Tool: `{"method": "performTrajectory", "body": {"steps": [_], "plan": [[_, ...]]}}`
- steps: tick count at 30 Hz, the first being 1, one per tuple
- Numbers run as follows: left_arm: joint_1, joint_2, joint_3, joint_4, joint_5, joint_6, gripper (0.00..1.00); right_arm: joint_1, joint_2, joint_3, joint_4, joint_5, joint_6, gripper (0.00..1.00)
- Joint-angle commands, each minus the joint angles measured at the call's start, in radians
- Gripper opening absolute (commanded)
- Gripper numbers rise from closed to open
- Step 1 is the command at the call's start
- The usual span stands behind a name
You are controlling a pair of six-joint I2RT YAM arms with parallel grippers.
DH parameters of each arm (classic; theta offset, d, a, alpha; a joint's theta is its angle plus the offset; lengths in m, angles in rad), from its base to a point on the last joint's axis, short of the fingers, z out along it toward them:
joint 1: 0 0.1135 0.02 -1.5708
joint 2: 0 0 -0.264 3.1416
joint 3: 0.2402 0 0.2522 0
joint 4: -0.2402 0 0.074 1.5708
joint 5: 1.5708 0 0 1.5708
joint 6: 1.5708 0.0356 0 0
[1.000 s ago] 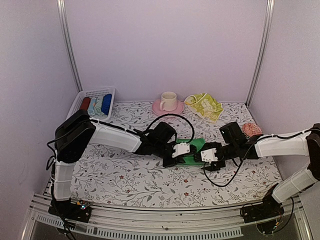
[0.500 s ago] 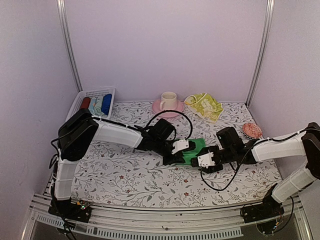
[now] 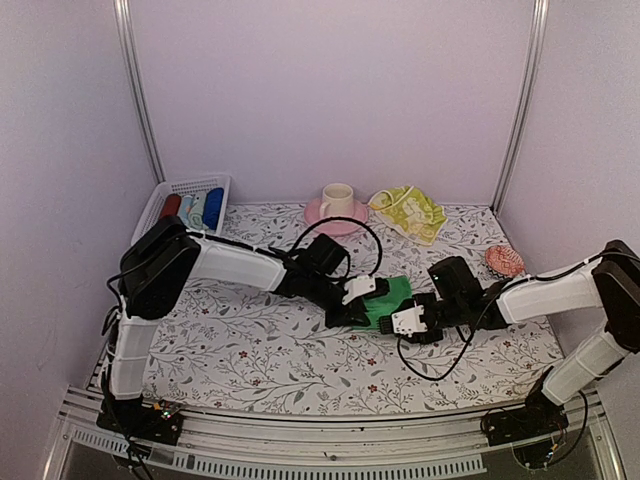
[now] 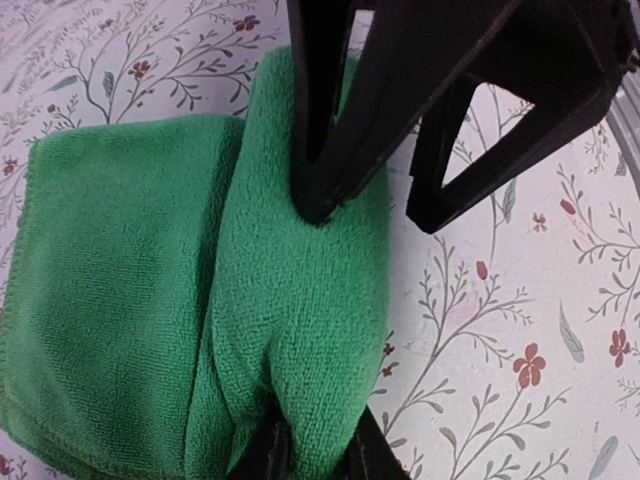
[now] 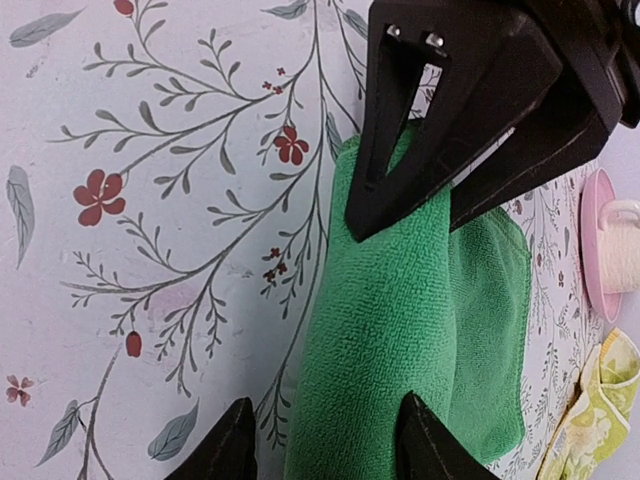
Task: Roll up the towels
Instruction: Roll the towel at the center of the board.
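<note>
The bright green towel [image 3: 394, 292] lies mid-table with its near edge turned into a thick roll [image 4: 300, 300]. My left gripper [image 4: 318, 455] is shut on one end of that roll [image 5: 390, 320], and its fingers show pinching it in the right wrist view [image 5: 405, 220]. My right gripper [image 5: 325, 445] faces it from the other end, open. One finger rests over the roll and the other stands on the tablecloth beside it. In the top view the left gripper [image 3: 365, 308] and the right gripper [image 3: 388, 322] nearly meet. The pale yellow towel [image 3: 408, 210] lies crumpled at the back.
A white basket [image 3: 222, 183] at the back left holds dark red, pale blue and deep blue cloth rolls. A cream cup [image 3: 337, 198] stands on a pink saucer [image 3: 318, 215] at the back centre. A small pink object [image 3: 504, 260] sits at the right.
My right gripper has come down onto the green towel's roll and its jaws have narrowed. The left gripper keeps its hold and has barely shifted.
</note>
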Motion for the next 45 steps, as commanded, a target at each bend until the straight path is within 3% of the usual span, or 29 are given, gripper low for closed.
{"method": "performTrajectory", "body": {"steps": [1,11,14,20,26,35,45], "plan": [[0.029,0.046,0.011,-0.07,0.017,-0.015,0.17,0.005,0.047,0.025,-0.002,0.047,0.025,0.47],[0.049,0.037,0.002,-0.073,0.055,-0.024,0.26,0.005,0.097,0.065,-0.048,0.066,0.049,0.26],[0.052,0.025,-0.009,-0.063,0.047,-0.027,0.28,0.005,0.109,0.085,-0.097,0.041,0.051,0.25],[0.061,-0.061,-0.093,0.064,0.005,-0.057,0.46,0.005,0.135,0.122,-0.157,0.021,0.064,0.22],[0.062,-0.165,-0.196,0.202,-0.066,-0.065,0.52,-0.002,0.146,0.144,-0.184,0.009,0.083,0.21],[0.06,-0.328,-0.41,0.444,-0.162,-0.039,0.54,-0.071,0.163,0.236,-0.317,-0.098,0.131,0.2],[0.058,-0.351,-0.465,0.519,-0.192,-0.036,0.54,-0.121,0.254,0.362,-0.475,-0.188,0.161,0.2]]}}
